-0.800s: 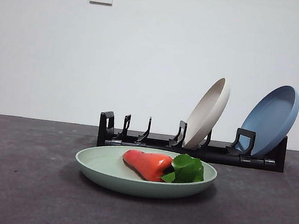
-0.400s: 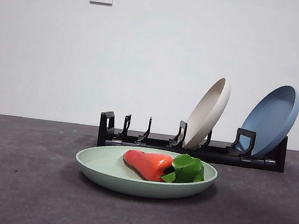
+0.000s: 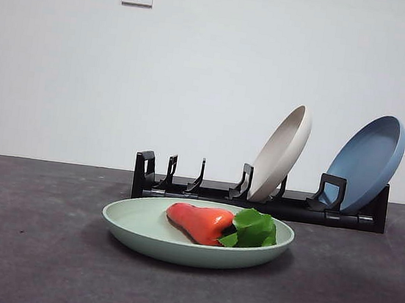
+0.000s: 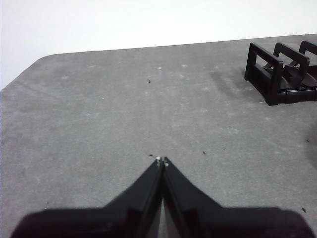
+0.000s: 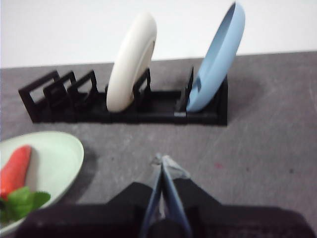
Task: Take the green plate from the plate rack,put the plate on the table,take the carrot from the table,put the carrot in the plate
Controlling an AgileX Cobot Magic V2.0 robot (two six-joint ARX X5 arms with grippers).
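The green plate (image 3: 197,234) lies flat on the table (image 3: 28,248) in front of the plate rack (image 3: 259,199). The carrot (image 3: 201,222) lies in the plate, its leafy top to the right. The plate (image 5: 44,163) and carrot (image 5: 14,171) also show in the right wrist view. My right gripper (image 5: 162,163) is shut and empty, above the table beside the plate, facing the rack (image 5: 124,109). My left gripper (image 4: 161,160) is shut and empty over bare table (image 4: 99,124), with the rack's end (image 4: 282,74) off to one side. Neither gripper shows in the front view.
A beige plate (image 3: 281,152) and a blue plate (image 3: 367,163) stand tilted in the rack's right half; they also show in the right wrist view, beige plate (image 5: 131,62) and blue plate (image 5: 218,59). The table's rounded corner (image 4: 29,69) shows in the left wrist view.
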